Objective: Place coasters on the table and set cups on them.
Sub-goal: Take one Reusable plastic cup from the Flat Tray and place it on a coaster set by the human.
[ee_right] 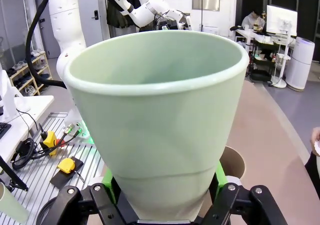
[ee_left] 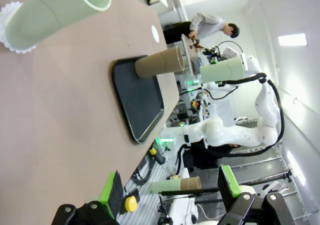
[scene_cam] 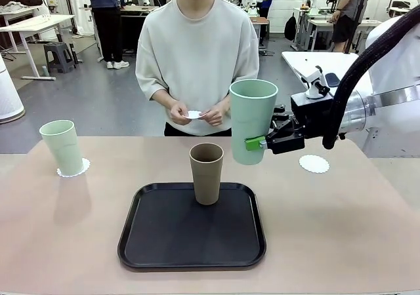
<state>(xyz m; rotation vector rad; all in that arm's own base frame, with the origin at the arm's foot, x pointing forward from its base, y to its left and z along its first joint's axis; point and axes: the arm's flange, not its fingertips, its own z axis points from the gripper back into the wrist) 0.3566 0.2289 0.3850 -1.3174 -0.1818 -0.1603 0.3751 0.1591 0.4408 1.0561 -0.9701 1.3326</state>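
Observation:
My right gripper (scene_cam: 257, 143) is shut on a pale green cup (scene_cam: 252, 119) and holds it upright in the air, right of the brown cup (scene_cam: 207, 174) and left of a bare coaster (scene_cam: 314, 164) on the table (scene_cam: 341, 236). In the right wrist view that cup (ee_right: 155, 120) sits between the green pads (ee_right: 221, 174). The brown cup stands on the black tray (scene_cam: 151, 242). At the far left, the other green cup (scene_cam: 62, 147) rests on a coaster (scene_cam: 77, 170). The person holds a third coaster (scene_cam: 194, 115) in both hands. My left gripper (ee_left: 170, 185) is open and holds nothing, hanging away from the cups.
The tray lies mid-table near my side. The person stands at the far edge, behind the brown cup. In the left wrist view the near green cup (ee_left: 55, 10), the brown cup (ee_left: 160, 62) and the tray (ee_left: 137, 105) lie ahead.

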